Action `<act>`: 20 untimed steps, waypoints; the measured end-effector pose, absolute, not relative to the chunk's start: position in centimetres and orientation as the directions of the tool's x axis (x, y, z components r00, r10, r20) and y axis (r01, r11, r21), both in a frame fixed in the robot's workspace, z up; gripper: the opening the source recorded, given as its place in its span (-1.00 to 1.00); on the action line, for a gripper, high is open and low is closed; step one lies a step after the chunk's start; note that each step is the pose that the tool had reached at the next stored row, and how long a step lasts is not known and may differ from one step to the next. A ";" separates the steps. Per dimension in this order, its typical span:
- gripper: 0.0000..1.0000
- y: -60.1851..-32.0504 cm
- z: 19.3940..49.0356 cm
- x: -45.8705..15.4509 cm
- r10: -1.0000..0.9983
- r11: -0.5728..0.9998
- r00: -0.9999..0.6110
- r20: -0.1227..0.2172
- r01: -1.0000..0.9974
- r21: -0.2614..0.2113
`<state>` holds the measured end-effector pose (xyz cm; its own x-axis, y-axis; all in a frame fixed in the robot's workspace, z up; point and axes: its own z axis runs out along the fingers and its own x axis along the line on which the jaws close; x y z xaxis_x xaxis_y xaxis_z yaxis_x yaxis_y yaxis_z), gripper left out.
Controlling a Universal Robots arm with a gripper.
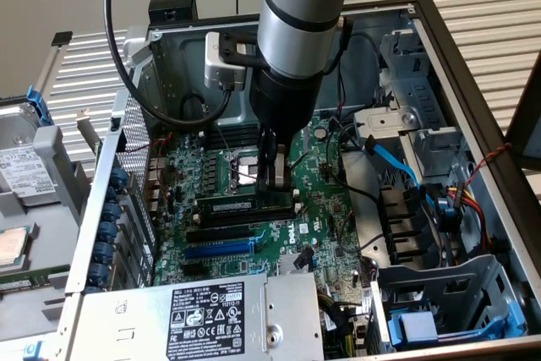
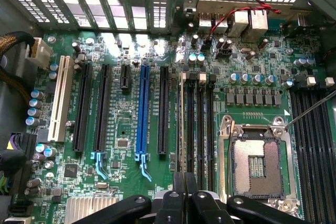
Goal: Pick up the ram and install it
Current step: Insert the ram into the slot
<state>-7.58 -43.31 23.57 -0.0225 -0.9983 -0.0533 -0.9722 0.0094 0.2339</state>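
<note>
The ram (image 1: 237, 205), a long thin green circuit-board stick with black chips and a small white label, lay lengthwise along a memory slot on the green motherboard (image 1: 325, 209). It looked level with the board, though I could not tell whether it was fully seated. In the wrist view it showed edge-on as a thin line (image 2: 182, 124), just beside three long black empty memory slots (image 2: 202, 124).

My jaws were drawn together. In the exterior view they came straight down onto the ram's three o'clock end, and in the wrist view the black fingertips (image 2: 177, 199) met right where the stick's edge ran in. I could not tell whether they pinched that edge or only rested on it. My silver-grey arm (image 1: 300, 6) stood upright above them.

In the exterior view, the square metal processor socket (image 1: 245, 166) sat at twelve o'clock of the ram, near it. A long black expansion slot (image 1: 221, 232) lay at six o'clock, and the blue expansion slot (image 1: 218, 248) lay just beyond that. Further out at six o'clock was the silver metal power supply box (image 1: 287, 310) with its black label. A light blue flat cable (image 1: 397, 162) ran at about two o'clock, well apart from the stick. The grey metal computer case (image 1: 473, 107) walled all of this in.
</note>
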 end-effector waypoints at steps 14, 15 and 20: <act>-0.76 -43.3 23.5 -7.6 -0.998 0.013 -0.026 -0.053 -0.974 0.226; -0.76 -43.3 23.5 -7.6 -0.998 0.014 -0.027 -0.053 -0.974 0.226; -0.76 -43.3 23.5 -7.6 -0.998 0.022 -0.035 -0.053 -0.974 0.226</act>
